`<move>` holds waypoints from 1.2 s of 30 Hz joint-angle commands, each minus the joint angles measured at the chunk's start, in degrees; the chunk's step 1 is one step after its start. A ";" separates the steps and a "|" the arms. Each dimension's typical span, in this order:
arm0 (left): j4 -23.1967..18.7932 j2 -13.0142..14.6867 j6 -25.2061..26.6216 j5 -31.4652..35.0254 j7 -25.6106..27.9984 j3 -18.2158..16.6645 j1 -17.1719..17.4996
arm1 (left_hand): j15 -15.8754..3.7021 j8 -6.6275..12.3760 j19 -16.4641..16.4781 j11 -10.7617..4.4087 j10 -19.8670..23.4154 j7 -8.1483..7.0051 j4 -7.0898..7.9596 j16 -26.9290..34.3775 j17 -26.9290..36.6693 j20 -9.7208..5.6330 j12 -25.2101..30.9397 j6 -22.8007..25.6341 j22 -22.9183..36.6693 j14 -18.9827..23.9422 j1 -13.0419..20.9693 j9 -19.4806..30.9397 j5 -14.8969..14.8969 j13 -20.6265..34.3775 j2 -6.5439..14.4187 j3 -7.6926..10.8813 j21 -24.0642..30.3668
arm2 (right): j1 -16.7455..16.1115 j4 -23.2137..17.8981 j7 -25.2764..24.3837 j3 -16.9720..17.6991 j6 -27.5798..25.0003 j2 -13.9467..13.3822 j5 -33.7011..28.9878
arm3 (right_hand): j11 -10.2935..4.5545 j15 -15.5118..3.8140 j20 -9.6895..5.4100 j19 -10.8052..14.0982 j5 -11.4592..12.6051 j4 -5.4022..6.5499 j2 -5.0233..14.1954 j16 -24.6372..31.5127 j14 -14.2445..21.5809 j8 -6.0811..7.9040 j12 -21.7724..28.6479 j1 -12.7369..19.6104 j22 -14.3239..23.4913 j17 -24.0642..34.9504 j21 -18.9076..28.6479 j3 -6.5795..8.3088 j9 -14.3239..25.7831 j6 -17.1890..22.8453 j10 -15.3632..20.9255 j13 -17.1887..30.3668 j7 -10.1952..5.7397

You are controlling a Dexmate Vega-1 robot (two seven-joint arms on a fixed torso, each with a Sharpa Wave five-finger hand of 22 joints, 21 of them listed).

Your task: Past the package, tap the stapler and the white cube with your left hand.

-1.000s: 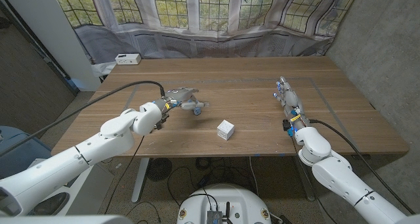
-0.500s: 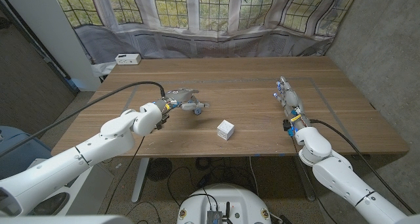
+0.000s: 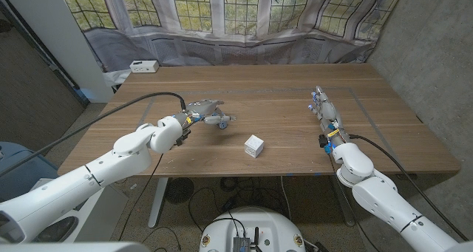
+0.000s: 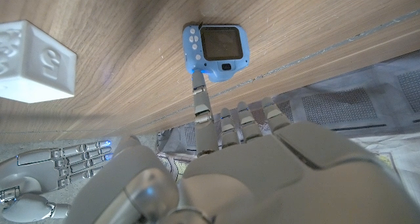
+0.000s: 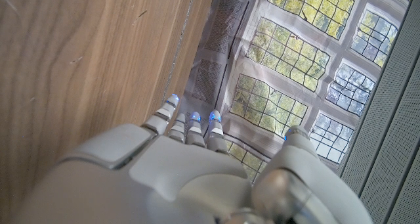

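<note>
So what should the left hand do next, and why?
Probably lift the left hand and swing it to the white cube: one finger already touches the small blue device, and the cube stands untouched nearby.

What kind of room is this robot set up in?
Probably an indoor lab or test room. The wooden table stands before a grey cloth printed with leaded windows and trees, and a bare concrete-like wall stands on the robot's right.
</note>
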 commanded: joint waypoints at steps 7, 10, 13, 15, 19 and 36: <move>0.17 0.01 0.56 -0.09 0.16 0.16 0.11 | 0.28 0.20 0.29 0.06 0.47 0.04 -0.07 -0.08 0.10 0.09 0.28 0.63 0.32 0.19 0.81 0.25 -0.10 0.07 0.18 0.04 0.27 | 0.02 0.08 -0.02 -0.05 -0.01 -0.02 -0.29 | 0.06 0.27 0.21 0.12 0.19 -0.44 -0.13 -0.19 0.25 0.08 -0.19 -0.31 0.28 0.33 -0.04 0.02 0.15 0.48 0.14 0.22 0.09; 0.19 0.01 0.56 -0.06 0.29 0.15 0.12 | 0.29 0.18 0.29 0.05 0.45 0.05 -0.08 -0.08 0.10 0.09 0.26 0.64 0.32 0.22 0.84 0.25 -0.11 0.07 0.20 0.05 0.26 | -0.04 -0.02 -0.23 0.02 -0.15 0.16 -0.04 | -0.05 0.30 0.21 0.12 0.19 -0.45 -0.12 -0.18 0.27 0.08 -0.19 -0.31 0.28 0.33 -0.04 0.03 0.16 0.49 0.15 0.22 0.08; 0.16 0.06 0.49 -0.11 0.45 0.08 0.14 | 0.27 0.15 0.29 0.10 0.48 0.02 -0.09 -0.12 0.11 0.10 0.26 0.63 0.32 0.17 0.89 0.25 -0.13 0.07 0.22 0.05 0.25 | -0.07 -0.03 -0.33 0.03 -0.06 0.19 -0.14 | -0.02 0.28 0.20 0.13 0.19 -0.46 -0.13 -0.19 0.26 0.06 -0.18 -0.32 0.28 0.33 -0.03 0.02 0.16 0.45 0.18 0.23 0.07; 0.18 0.05 0.37 -0.21 0.61 0.01 0.15 | 0.31 0.14 0.29 0.07 0.53 -0.01 -0.10 -0.14 0.11 0.10 0.27 0.64 0.32 0.15 0.91 0.25 -0.14 0.07 0.23 0.06 0.25 | -0.10 0.00 -0.27 0.05 0.10 0.14 -0.25 | -0.02 0.29 0.18 0.10 0.19 -0.46 -0.13 -0.19 0.26 0.06 -0.20 -0.32 0.28 0.33 -0.04 0.02 0.16 0.45 0.15 0.23 0.07; 0.17 0.04 0.20 -0.31 0.96 -0.12 0.21 | 0.28 0.07 0.30 0.08 0.55 -0.03 -0.11 -0.16 0.11 0.10 0.26 0.55 0.32 0.16 0.96 0.25 -0.16 0.07 0.25 0.06 0.24 | -0.14 -0.05 -0.38 0.09 0.15 0.16 -0.36 | 0.01 0.38 0.21 0.08 0.19 -0.48 -0.14 -0.17 0.32 0.08 -0.19 -0.34 0.28 0.33 -0.05 0.02 0.16 0.51 0.18 0.23 0.11; -0.26 0.25 0.33 -0.66 2.32 -1.08 0.72 | 0.16 -0.31 0.38 0.18 0.63 -0.17 -0.15 -0.30 0.12 0.09 0.23 -0.19 0.33 -0.05 1.16 0.26 -0.27 0.08 0.31 0.07 0.23 | 0.03 0.08 -0.36 0.15 0.14 0.30 -0.30 | 0.03 0.32 0.24 0.13 0.19 -0.55 -0.12 -0.20 0.30 0.09 -0.18 -0.36 0.28 0.32 -0.02 0.03 0.17 0.61 0.29 0.23 0.08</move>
